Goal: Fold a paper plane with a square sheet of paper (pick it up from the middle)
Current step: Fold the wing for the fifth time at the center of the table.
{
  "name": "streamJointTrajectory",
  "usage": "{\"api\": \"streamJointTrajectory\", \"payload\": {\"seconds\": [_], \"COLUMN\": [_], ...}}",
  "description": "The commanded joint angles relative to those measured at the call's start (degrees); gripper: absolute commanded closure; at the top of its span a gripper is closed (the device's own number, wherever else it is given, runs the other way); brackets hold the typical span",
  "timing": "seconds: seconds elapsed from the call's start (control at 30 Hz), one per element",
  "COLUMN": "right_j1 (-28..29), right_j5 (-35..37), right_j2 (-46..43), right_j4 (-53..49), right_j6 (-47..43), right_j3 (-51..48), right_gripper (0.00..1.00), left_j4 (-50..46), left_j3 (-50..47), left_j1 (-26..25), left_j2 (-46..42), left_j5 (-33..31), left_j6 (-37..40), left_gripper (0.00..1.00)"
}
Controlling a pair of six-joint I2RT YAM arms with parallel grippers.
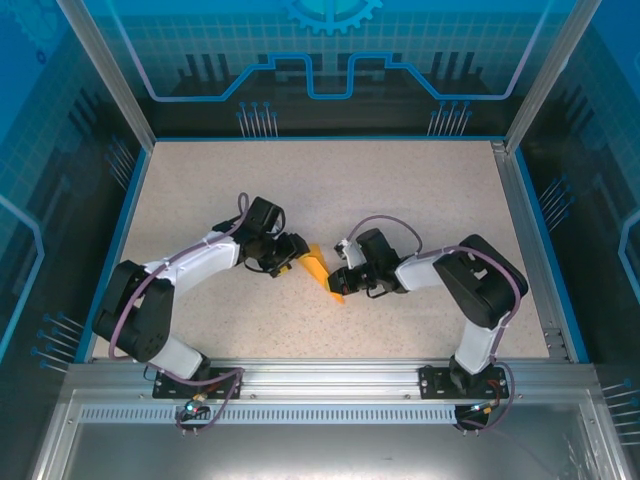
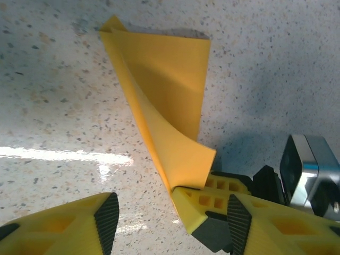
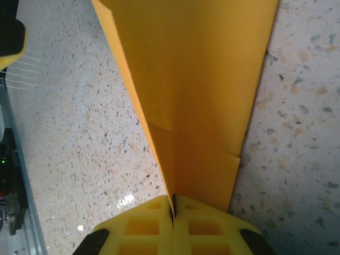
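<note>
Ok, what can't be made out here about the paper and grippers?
- Top view: the paper, between the left gripper and right gripper, is too small to count folds.
- Right wrist view: the paper's far end is cut by the top edge.
- Left wrist view: the paper's lower tip is hidden in the right gripper's shut fingers; the left fingers run off the bottom edge.

This is a robot lab booth: blue walls (image 1: 200,60) with a gear drawing (image 1: 335,12), a metal frame (image 1: 330,375), a speckled surface (image 1: 330,190).
</note>
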Motion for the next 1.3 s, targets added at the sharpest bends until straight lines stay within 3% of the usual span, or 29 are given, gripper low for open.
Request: {"api": "streamJointTrajectory", "payload": {"seconds": [0.0,0.33,0.57,1.27], "right_j1": [-0.07,-0.12,-0.16,-0.59], "right_j5": [0.49,3.77,3.86,2.54], "right_j2": [4.31,3.65,3.57,4.56], "right_j4": [-4.2,-7.23,-7.53,-7.29], "right_j6": [1.73,2.1,2.91,6.83], "right_j3": [0.79,0.92,1.15,0.79], "right_gripper": [0.95,0.95,0.95,0.93], "left_j4": [2.65,18.69,27.66,33.76], "left_j3": [-2.33,-7.01,-7.75,-6.96], "left_j1": [-0.7,-3.52,-5.25,-5.83], "left_j2": [-0.36,0.62,5.29,13.26], "left_j5": [1.4,7.17,7.43,6.37], "left_j6": [-0.62,-4.23,-6.18,-4.42], "left_gripper": [0.43,0.57,0.59,0.56]}}
